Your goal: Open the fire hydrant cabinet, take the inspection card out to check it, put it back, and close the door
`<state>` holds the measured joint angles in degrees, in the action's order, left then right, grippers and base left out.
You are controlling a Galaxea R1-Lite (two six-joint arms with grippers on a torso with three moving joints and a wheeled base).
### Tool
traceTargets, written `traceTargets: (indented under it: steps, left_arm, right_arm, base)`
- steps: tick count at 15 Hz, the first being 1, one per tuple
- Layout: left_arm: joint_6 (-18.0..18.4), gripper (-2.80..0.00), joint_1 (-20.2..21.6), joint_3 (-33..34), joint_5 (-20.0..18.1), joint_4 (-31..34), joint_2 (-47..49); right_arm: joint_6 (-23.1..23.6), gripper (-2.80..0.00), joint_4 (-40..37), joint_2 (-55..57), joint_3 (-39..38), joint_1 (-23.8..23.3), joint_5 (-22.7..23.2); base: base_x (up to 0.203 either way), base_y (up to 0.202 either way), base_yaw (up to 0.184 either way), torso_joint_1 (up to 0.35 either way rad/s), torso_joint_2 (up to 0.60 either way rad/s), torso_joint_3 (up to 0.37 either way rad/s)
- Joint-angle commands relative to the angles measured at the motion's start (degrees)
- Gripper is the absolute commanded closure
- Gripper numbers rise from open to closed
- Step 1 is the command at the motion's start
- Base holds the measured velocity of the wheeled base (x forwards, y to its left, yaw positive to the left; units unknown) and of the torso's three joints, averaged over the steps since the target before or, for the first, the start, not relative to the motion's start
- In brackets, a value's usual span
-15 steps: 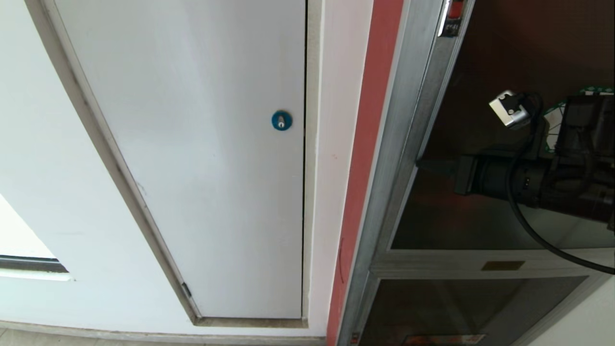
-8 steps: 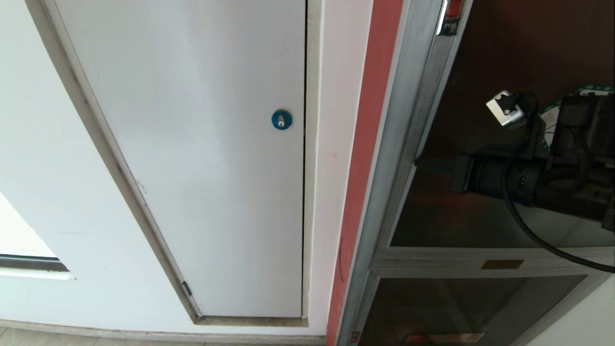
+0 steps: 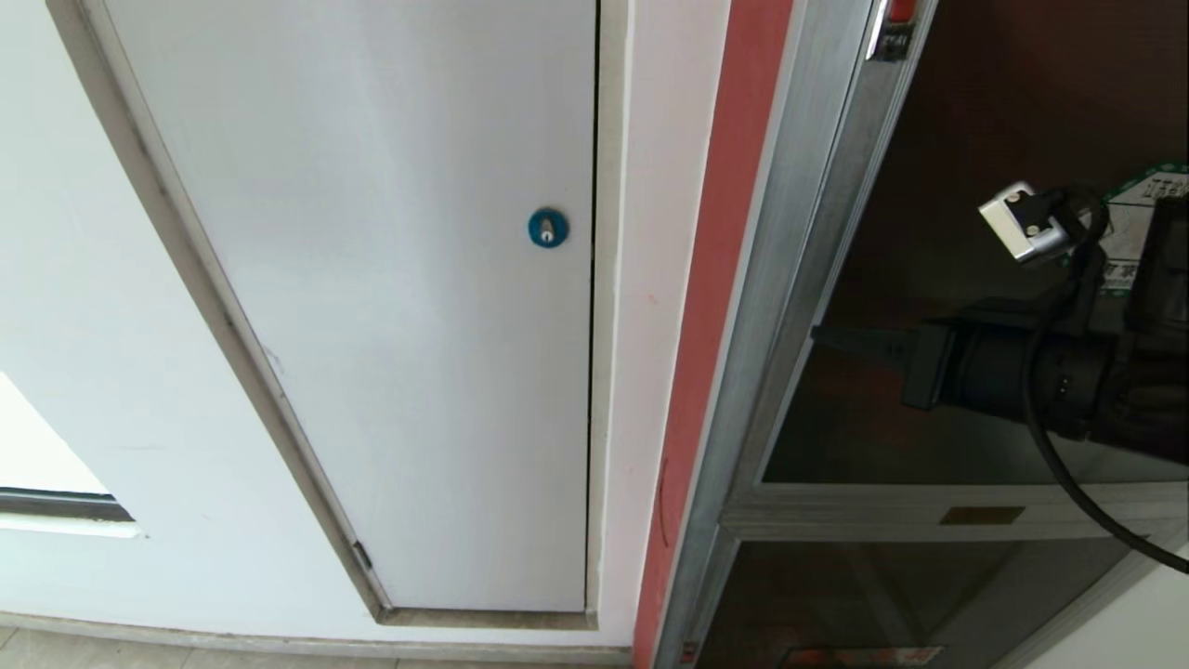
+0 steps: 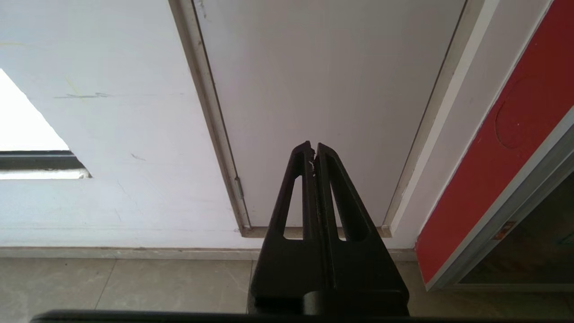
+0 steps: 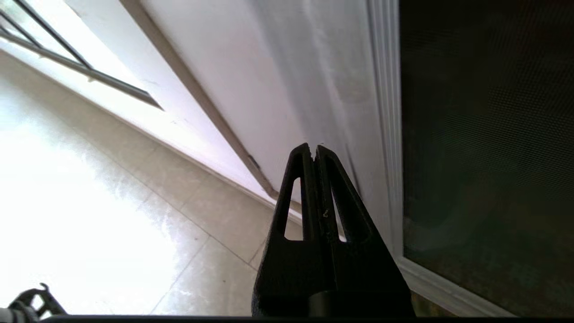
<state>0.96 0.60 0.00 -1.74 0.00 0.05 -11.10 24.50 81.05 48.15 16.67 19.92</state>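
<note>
Head view is showing the right gripper at right centre, fingers pressed together and gripping nothing, its tip lying against the left edge of the door, just beside the silver frame. Door is filling the upper right. Left gripper, likewise closed and empty, is pointing at a white panel.

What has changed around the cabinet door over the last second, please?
The right tool, shut and empty, drew back slightly rightward across the door, uncovering more of the hexagonal sticker. The whole view also shifted a little: camera motion. Nothing was gripped or released. The door stays closed; the left tool stays parked, shut, facing the white panel.
</note>
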Motion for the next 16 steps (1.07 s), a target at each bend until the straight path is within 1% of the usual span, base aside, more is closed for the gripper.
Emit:
traceTargets:
  steps: [1,4,16]
  left_arm:
    - [0.0,0.0,0.0,0.0,0.0,-0.1,0.0]
    - [0.0,0.0,0.0,0.0,0.0,0.0,0.0]
    - [0.0,0.0,0.0,0.1,0.0,0.0,0.0]
  right_arm:
    - [-1.7,0.0,0.0,-4.9,-0.4,1.4,0.3]
    - [-1.9,0.0,0.0,-6.6,0.1,1.8,0.2]
    - [-2.9,0.0,-0.3,-6.2,14.5,1.9,0.4]
  base:
    - [0.0,0.0,0.0,0.0,0.0,0.0]
    - [0.0,0.0,0.0,0.0,0.0,0.0]
    - [0.0,0.0,0.0,0.0,0.0,0.0]
